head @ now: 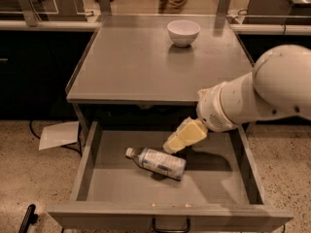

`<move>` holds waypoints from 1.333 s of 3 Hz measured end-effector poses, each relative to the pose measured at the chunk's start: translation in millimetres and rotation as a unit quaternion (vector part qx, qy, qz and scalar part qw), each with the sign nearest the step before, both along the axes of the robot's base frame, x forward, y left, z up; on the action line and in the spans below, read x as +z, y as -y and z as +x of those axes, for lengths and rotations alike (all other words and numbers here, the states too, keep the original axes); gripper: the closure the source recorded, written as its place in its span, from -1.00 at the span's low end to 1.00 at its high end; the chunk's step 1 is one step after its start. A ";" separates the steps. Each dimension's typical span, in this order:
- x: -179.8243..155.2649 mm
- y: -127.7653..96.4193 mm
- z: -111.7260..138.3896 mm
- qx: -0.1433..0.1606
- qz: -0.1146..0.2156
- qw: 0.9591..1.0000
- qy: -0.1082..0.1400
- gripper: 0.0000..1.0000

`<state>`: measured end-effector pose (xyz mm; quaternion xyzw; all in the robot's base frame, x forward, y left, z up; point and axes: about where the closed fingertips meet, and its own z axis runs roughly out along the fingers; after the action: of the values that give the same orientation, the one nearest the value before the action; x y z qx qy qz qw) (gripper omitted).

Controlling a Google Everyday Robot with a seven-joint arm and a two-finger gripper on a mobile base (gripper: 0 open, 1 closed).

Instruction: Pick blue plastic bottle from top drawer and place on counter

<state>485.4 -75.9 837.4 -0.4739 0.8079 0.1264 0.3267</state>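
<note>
The blue plastic bottle [156, 162] lies on its side on the bottom of the open top drawer [121, 188], white cap pointing left. My gripper [172, 145], with pale yellowish fingers, hangs over the drawer just above and right of the bottle's middle, not touching it. The arm comes in from the right. The counter [131, 67] is the grey table top directly behind and above the drawer.
A white bowl [183, 32] stands at the back of the counter. Dark side counters flank it left and right. A sheet of paper [58, 134] and a cable lie on the floor at left. A person stands behind the counter at the top.
</note>
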 end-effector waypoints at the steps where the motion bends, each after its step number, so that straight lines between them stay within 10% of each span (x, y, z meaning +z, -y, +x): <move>1: -65.2 -31.5 12.5 -0.022 0.044 0.999 -0.005 -1.00; 4: -94.2 -30.8 11.7 -0.051 0.037 0.998 0.000 -1.00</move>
<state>497.1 -45.1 743.2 -0.4200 0.8257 0.1394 0.3497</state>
